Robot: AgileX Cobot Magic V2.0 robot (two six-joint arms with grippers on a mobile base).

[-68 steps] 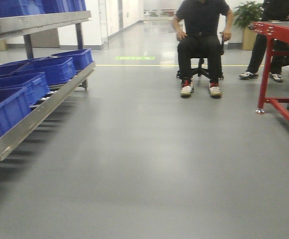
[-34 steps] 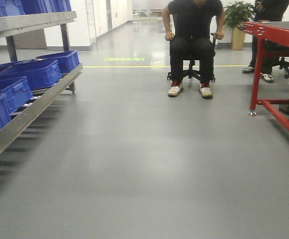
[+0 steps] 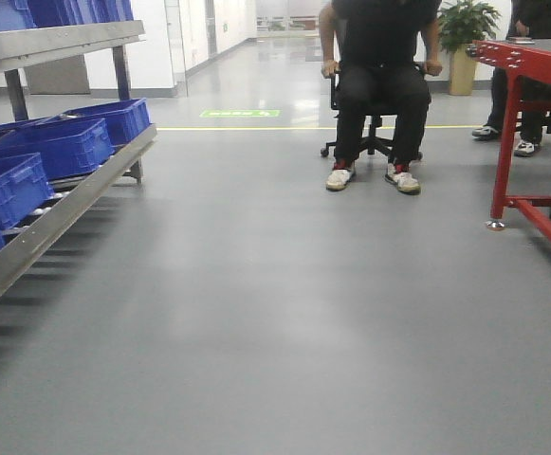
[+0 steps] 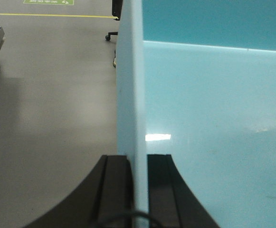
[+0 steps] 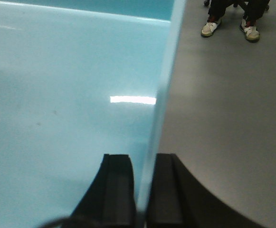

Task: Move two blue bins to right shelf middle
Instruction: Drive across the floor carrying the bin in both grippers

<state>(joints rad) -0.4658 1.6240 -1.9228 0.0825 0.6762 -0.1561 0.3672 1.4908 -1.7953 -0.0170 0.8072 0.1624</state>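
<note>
Place: warehouse or factory floor
Storage: steel flow rack (image 3: 62, 213), blue bins (image 3: 66, 147)
Floor: grey coated floor (image 3: 275, 313), yellow line (image 3: 256, 127)
Bench: red workbench (image 3: 531, 59)

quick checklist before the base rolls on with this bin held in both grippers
1. Left gripper hold on the light blue bin: ok, its jaws pinch one side wall.
2. Right gripper hold: ok, its jaws pinch the opposite wall.
3. Floor just ahead: ok, nothing lies on it.
4. Seated person farther ahead: not ok for driving straight on, he sits in the aisle.
5. Red frame on the right: ok, off to the side of the path.
6. Middle level of the right shelf: cannot tell, none of the views shows it.
</note>
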